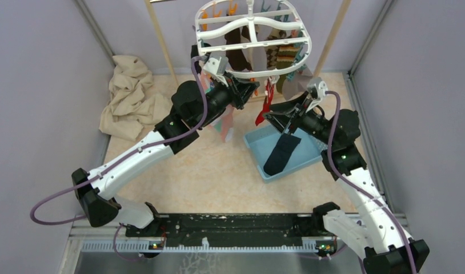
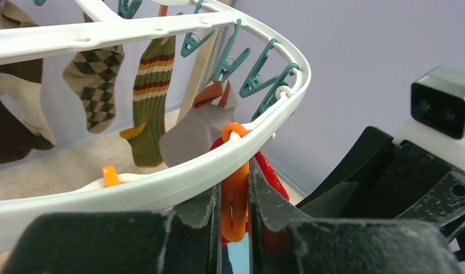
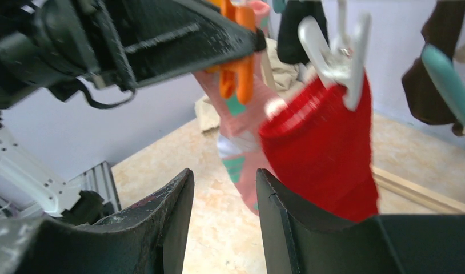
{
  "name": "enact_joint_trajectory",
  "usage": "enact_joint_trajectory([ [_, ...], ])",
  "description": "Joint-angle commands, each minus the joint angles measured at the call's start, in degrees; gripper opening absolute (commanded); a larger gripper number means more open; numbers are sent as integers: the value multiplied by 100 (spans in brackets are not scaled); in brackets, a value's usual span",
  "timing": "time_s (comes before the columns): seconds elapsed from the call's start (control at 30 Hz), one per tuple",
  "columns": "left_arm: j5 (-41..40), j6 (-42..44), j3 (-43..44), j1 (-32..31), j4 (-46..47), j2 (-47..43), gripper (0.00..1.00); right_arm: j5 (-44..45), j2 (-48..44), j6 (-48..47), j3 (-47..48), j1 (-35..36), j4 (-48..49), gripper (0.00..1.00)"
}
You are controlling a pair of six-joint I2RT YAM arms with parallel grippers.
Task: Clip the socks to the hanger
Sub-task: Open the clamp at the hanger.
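The white oval hanger (image 1: pixel 253 34) hangs at the back, its rim close in the left wrist view (image 2: pixel 161 188). My left gripper (image 1: pixel 253 89) is shut on an orange peg (image 2: pixel 235 200) under the rim. The red sock (image 1: pixel 265 105) hangs from a pale peg (image 3: pixel 339 51) just beside it, partly hidden behind the orange peg (image 2: pixel 271 171). My right gripper (image 3: pixel 223 188) is open and empty, and its right finger (image 3: pixel 276 211) is in front of the red sock (image 3: pixel 324 154). The navy sock (image 1: pixel 281 154) lies in the blue tray (image 1: pixel 256 145).
Brown argyle and striped socks (image 2: pixel 96 85) and a grey one hang from teal pegs (image 2: pixel 259 74). A pink-teal patterned sock (image 3: pixel 241 131) hangs near the left gripper. A beige cloth heap (image 1: pixel 130 97) lies at the left. Wooden poles (image 1: pixel 161 40) flank the hanger.
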Motion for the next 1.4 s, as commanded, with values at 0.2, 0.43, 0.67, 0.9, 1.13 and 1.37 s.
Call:
enact_joint_trajectory([
  [0.2, 1411, -462, -78, -28, 3, -18, 0, -355, -127, 202, 617, -49, 577, 45],
  [0.43, 1748, -557, -96, -28, 103, 48, 0, -397, 162, 122, 785, -44, 591, 45],
  [0.67, 1812, -531, -119, -30, 82, -44, 0, -423, 416, 207, 768, -51, 866, 45],
  [0.9, 1767, -500, -91, -24, 64, -51, 0, -534, 675, 353, 773, -46, 1185, 45],
  [1.13, 1755, -483, -60, -22, 57, -44, 0, -741, 949, 525, 849, -50, 1497, 45],
  [1.37, 1727, -439, -44, -5, 21, -77, 0, -884, 1251, 828, 924, -51, 2010, 22],
])
